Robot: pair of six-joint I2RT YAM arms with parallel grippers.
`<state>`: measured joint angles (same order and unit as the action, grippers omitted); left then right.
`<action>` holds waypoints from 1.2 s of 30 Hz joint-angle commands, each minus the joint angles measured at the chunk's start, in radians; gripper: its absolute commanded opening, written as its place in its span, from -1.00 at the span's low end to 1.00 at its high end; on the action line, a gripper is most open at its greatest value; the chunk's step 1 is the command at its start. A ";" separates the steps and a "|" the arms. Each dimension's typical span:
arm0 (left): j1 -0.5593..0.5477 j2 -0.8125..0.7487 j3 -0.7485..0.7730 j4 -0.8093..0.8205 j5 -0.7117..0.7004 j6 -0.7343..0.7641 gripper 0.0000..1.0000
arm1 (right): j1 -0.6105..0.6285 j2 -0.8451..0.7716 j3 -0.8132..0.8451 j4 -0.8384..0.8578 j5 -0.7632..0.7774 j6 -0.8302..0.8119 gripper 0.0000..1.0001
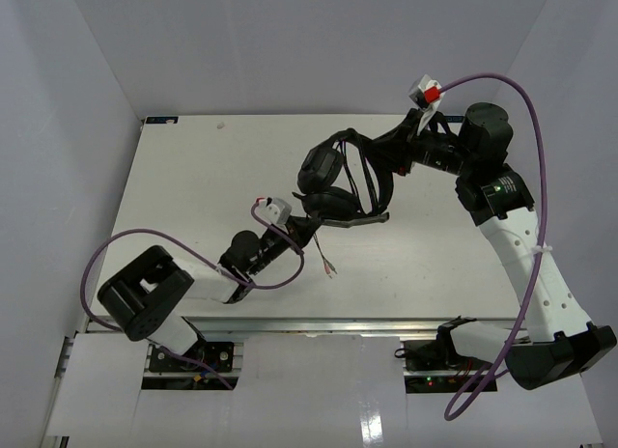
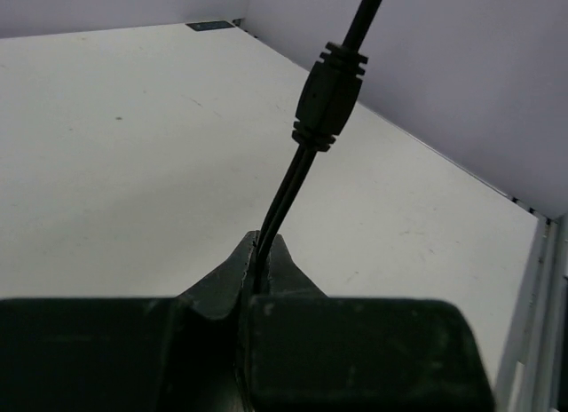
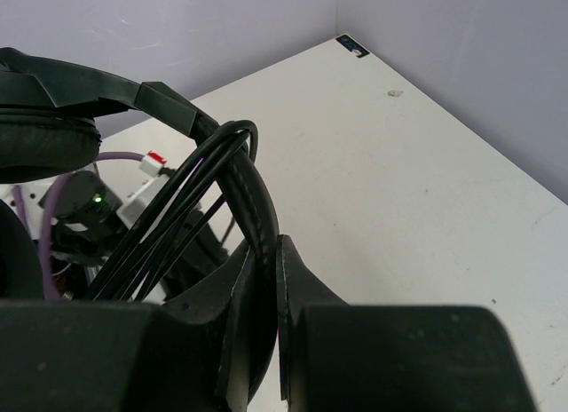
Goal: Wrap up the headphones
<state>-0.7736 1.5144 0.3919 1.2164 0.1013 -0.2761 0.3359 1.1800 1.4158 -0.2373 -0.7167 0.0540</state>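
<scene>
Left jaws are pinching the cable (image 2: 295, 174) while right jaws are clamping the headphones' (image 1: 321, 164) headband (image 3: 259, 203), seemingly above the desk (image 1: 193, 168).

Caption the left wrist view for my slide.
Left gripper shut on the black headphone cable below its ribbed splitter.

The left arm (image 1: 198, 286) and right arm (image 1: 521, 245) have white shells and black joints, each trailed by a purple cable (image 1: 492, 76). The left gripper (image 2: 260, 252) and right gripper (image 3: 266, 252) are matte black and wedge-tipped. A green light (image 1: 494, 188) shows on the left arm.
</scene>
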 commanded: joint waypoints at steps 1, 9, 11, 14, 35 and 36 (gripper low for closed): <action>-0.064 -0.088 -0.054 -0.043 0.025 -0.100 -1.00 | -0.006 -0.006 0.040 0.051 0.102 0.048 -0.85; -0.224 -0.083 0.091 -0.304 0.011 -0.090 -1.00 | -0.006 0.005 0.039 0.030 0.316 0.068 -0.85; -0.273 -0.093 0.119 -0.359 -0.003 -0.082 -1.00 | -0.005 0.008 0.042 0.021 0.384 0.053 -0.85; -0.330 -0.137 0.124 -0.432 -0.036 -0.076 -1.00 | -0.005 0.008 0.043 0.007 0.473 0.013 -0.85; -0.524 -0.189 0.677 -1.238 -0.111 0.069 -1.00 | 0.192 0.023 -0.119 0.108 0.979 -0.331 -0.85; -0.524 -0.170 0.711 -1.261 -0.114 0.079 -1.00 | 0.202 0.026 -0.125 0.114 0.995 -0.346 -0.85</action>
<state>-1.2627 1.2995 0.9744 0.1168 -0.0951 -0.2340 0.4922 1.1961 1.3017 -0.3342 0.0653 -0.1852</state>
